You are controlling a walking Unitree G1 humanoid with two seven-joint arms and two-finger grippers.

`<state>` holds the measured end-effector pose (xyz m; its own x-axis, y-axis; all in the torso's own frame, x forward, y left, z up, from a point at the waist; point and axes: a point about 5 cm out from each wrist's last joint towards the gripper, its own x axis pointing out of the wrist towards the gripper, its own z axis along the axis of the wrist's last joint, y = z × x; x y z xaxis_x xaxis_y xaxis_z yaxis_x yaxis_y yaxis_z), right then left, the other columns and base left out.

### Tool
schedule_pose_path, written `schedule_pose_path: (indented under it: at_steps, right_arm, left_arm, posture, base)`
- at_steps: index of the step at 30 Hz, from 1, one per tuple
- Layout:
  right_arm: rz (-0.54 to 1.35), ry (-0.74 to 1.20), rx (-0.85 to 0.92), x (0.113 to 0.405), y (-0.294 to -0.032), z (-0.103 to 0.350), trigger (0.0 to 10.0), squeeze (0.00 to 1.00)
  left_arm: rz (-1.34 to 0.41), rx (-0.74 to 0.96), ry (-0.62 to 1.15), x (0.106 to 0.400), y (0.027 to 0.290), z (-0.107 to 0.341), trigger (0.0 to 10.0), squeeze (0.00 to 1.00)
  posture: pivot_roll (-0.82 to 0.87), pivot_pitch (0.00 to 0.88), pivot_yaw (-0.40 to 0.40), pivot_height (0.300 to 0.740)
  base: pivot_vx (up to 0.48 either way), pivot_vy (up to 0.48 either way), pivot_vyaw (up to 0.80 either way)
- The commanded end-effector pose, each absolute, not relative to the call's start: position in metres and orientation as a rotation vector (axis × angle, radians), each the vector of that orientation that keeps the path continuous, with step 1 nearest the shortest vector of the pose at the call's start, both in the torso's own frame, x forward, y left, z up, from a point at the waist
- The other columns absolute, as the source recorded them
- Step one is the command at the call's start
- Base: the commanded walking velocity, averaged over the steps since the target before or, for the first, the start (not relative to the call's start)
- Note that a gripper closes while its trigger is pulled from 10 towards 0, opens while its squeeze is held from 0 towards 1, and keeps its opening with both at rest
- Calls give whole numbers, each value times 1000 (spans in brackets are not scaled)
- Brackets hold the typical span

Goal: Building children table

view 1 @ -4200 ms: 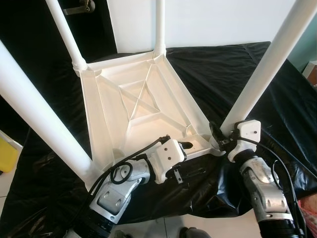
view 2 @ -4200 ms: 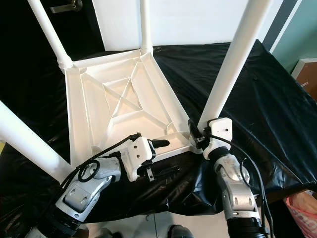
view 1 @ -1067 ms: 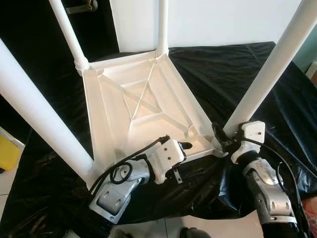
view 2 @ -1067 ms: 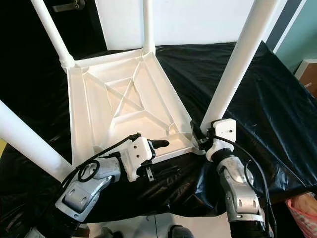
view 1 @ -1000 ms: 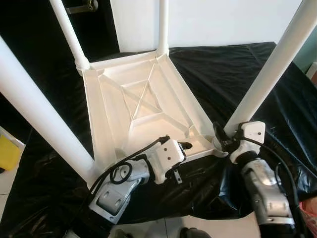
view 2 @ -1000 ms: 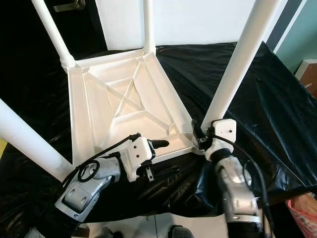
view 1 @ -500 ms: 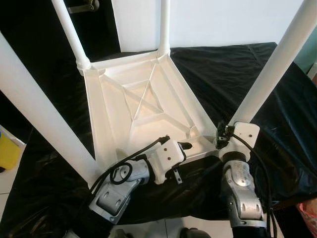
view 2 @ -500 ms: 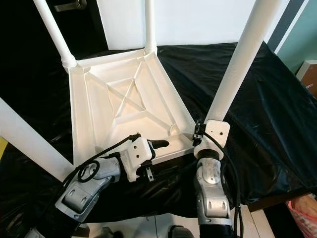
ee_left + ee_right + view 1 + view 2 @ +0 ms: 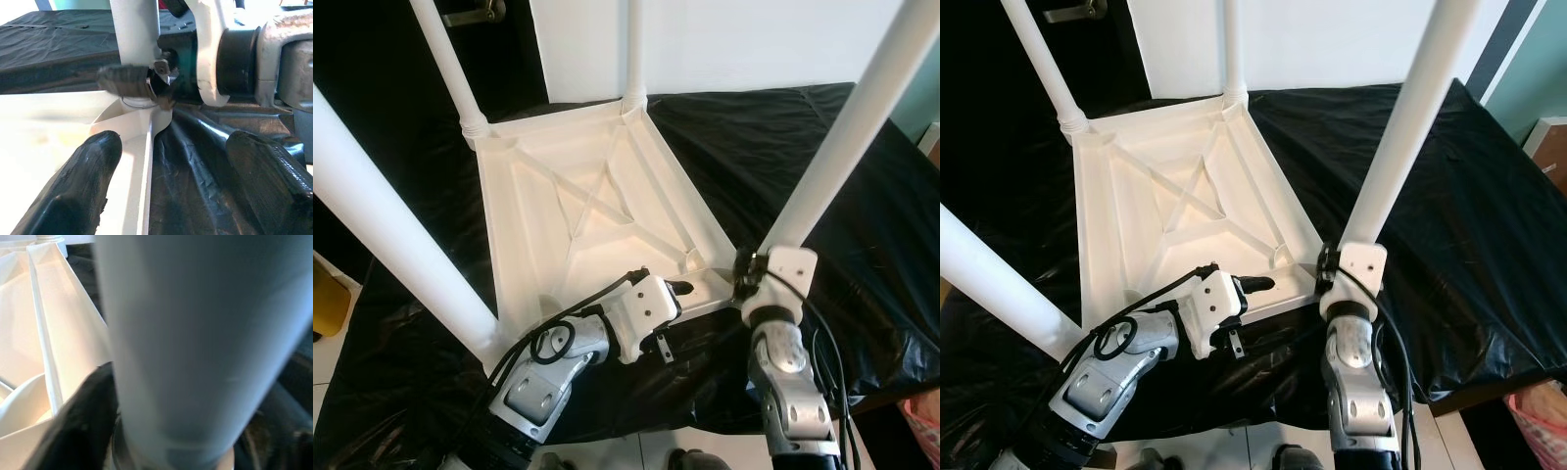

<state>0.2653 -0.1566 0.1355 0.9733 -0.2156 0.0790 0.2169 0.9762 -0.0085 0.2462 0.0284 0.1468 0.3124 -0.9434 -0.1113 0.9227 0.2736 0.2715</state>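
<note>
White plastic children's table [image 9: 587, 206] lies upside down on a black-draped bench [image 9: 783, 147]; right tool [image 9: 744, 277] grips 1 leg [image 9: 822, 166], left tool [image 9: 677, 288] open astride the rim.

I am counting one white tabletop [image 9: 578, 211] lying upside down, and four white legs standing up from its corners: near left [image 9: 391, 235], far left [image 9: 445, 59], far middle [image 9: 630, 44], near right [image 9: 847, 117]. I am seeing one black sheet [image 9: 783, 147] and two grippers, left [image 9: 677, 287] and right [image 9: 740, 269].
</note>
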Motion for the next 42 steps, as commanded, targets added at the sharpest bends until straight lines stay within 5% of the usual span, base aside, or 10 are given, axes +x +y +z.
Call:
schedule_pose_path:
  at_steps: [1, 13, 14, 15, 16, 32, 33, 34, 35, 42]
  right_arm:
    - [-199, -94, -12, 265, -157, 137, 10000, 1000]
    - [-36, -172, -25, 269, -179, 145, 10000, 1000]
    - [-6, -171, -22, 270, -181, 145, 10000, 243]
    - [-6, -171, -22, 270, -181, 145, 10000, 243]
    - [44, -173, -21, 272, -181, 145, 10000, 0]
    - [437, -154, -126, 289, -183, 146, 10000, 0]
    - [454, -151, -139, 290, -184, 146, 8980, 0]
    - [454, -151, -139, 290, -184, 146, 8980, 0]
    - [475, -143, -142, 289, -187, 145, 0, 0]
    - [497, -136, -155, 287, -192, 141, 0, 0]
  left_arm:
    - [-1252, 318, -77, 245, 27, 146, 10000, 0]
    - [-1237, 315, -82, 247, 28, 147, 10000, 0]
    - [-1235, 314, -82, 247, 28, 147, 10000, 0]
    - [-1235, 314, -82, 247, 28, 147, 10000, 0]
    - [-1233, 314, -83, 247, 28, 148, 10000, 0]
    - [-1232, 320, -90, 251, 29, 150, 10000, 0]
    - [-1233, 321, -91, 251, 28, 150, 10000, 0]
    - [-1233, 321, -91, 251, 28, 150, 10000, 0]
    - [-1234, 319, -93, 251, 28, 150, 10000, 0]
    - [-1234, 317, -91, 251, 28, 149, 10000, 0]
  posture:
    - [-135, 113, 11, 740]
    - [-134, 117, 4, 740]
    - [-137, 119, 11, 740]
    - [-137, 119, 11, 740]
    - [-136, 120, 12, 740]
    - [-141, 114, 24, 740]
    - [-141, 114, 24, 740]
    - [-141, 114, 24, 740]
    - [-141, 117, 22, 740]
    - [-141, 118, 23, 740]
  base:
    - [0, 0, 0]
    - [0, 0, 0]
    - [0, 0, 0]
    - [0, 0, 0]
    - [0, 0, 0]
    - [0, 0, 0]
    - [0, 0, 0]
    - [0, 0, 0]
    - [0, 0, 0]
    - [0, 0, 0]
